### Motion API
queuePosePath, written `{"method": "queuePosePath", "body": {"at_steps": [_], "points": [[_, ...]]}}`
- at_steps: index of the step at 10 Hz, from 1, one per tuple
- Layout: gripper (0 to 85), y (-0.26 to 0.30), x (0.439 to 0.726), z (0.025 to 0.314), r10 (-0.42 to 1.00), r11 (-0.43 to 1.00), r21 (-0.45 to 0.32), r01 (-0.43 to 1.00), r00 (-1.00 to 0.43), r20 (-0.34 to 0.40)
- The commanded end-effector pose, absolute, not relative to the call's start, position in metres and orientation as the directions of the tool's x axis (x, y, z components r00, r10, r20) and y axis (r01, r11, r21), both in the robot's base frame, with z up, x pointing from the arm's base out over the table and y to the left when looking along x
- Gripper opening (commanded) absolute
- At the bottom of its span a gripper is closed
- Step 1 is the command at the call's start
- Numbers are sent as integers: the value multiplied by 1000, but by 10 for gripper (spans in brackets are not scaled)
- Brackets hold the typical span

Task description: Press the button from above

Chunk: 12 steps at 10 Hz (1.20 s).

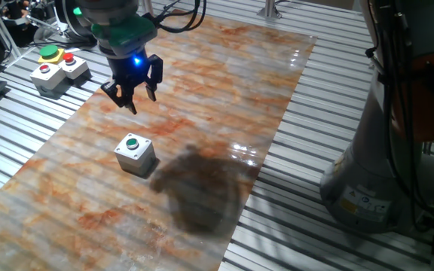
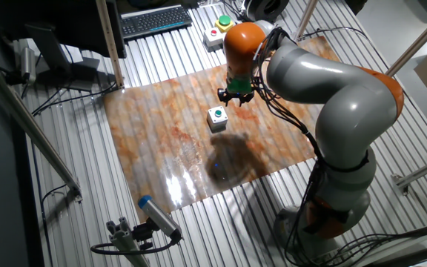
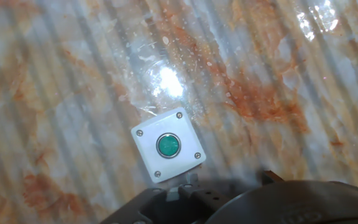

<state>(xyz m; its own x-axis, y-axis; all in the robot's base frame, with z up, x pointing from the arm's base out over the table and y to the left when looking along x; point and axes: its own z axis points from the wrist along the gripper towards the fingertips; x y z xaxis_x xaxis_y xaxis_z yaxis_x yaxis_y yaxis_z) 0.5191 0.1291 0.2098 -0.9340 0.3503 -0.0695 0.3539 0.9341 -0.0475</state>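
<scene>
A small grey box with a round green button on top stands on the marbled orange-white mat. My gripper hangs in the air above the mat, beyond the box and apart from it. The other fixed view shows the gripper just up and right of the box. In the hand view the box and its button lie below centre, just above the dark hand body. The first fixed view shows the fingertips clearly.
A second control box with red and green-yellow buttons stands off the mat's far left; it also shows in the other fixed view. A keyboard lies behind. The robot base stands right. A dark shadow falls on the mat.
</scene>
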Motion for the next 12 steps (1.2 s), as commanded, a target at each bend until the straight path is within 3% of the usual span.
{"method": "queuePosePath", "body": {"at_steps": [1, 12], "points": [[510, 129, 519, 208, 349, 935, -44, 352, -935, -69], [510, 128, 527, 178, 341, 938, -33, 344, -937, -77]]}}
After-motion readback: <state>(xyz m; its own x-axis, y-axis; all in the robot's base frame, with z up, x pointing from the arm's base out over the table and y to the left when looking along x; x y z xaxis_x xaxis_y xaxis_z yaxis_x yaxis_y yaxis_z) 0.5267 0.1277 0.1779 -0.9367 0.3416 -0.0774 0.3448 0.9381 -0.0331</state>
